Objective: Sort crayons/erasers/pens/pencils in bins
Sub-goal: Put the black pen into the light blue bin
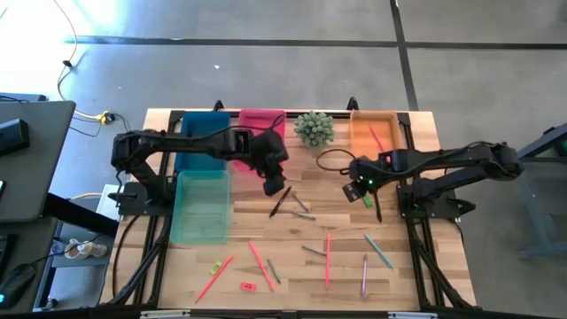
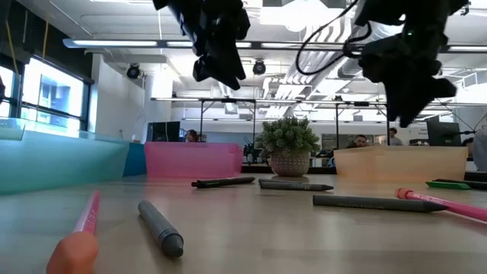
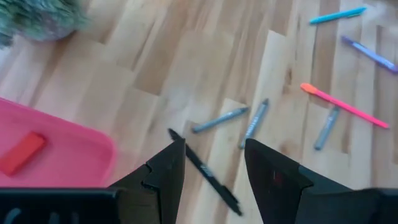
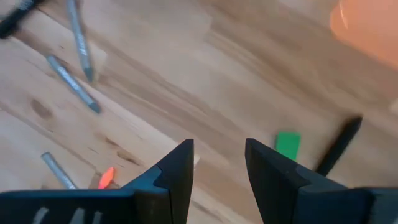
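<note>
Worktop [image 1: 177,275] of pale wood planks, carrying four bins along the far edge and far-left corner: blue bin [image 1: 202,142], pink bin [image 1: 262,120], orange bin [image 1: 376,133] in a row, pale teal bin [image 1: 200,206] just in front of the blue one. Round green plant [image 1: 314,128] between pink and orange bins. Left gripper [image 1: 274,184] hanging above the middle of the worktop, jaws released and empty, a black pen [image 3: 205,171] lying below them. Right gripper [image 1: 361,188] hanging right of centre, in front of the orange bin, jaws likewise released and empty, a green eraser [image 4: 287,145] and a dark stick [image 4: 339,146] on the wood just beyond them. Salmon-pink pencils [image 1: 261,266] scattered near the front edge, with grey sticks [image 1: 306,214] at mid-worktop, a teal stick [image 1: 379,252] and a purple pencil [image 1: 364,275] toward the front-right. Red eraser [image 3: 22,152] lying inside the pink bin. Yellow eraser [image 1: 215,266] and red-pink eraser [image 1: 248,285] near the front edge, left of centre.
</note>
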You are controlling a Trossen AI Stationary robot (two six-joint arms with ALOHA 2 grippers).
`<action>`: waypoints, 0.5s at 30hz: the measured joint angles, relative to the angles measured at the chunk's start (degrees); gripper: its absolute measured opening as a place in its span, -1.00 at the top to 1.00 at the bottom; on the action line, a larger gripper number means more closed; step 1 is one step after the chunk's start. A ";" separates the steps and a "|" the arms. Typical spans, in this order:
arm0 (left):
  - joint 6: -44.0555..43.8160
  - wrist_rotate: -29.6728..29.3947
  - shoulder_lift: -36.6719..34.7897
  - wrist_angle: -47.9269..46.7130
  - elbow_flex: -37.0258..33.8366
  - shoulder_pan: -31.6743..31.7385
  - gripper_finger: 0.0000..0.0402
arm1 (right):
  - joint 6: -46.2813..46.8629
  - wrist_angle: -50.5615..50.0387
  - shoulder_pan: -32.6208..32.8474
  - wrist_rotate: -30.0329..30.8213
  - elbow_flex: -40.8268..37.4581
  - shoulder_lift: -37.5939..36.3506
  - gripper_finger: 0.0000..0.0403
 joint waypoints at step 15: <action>-7.66 -11.50 -11.01 -4.08 0.02 -8.16 0.23 | 16.91 -2.26 11.41 -0.60 -3.50 -0.42 0.32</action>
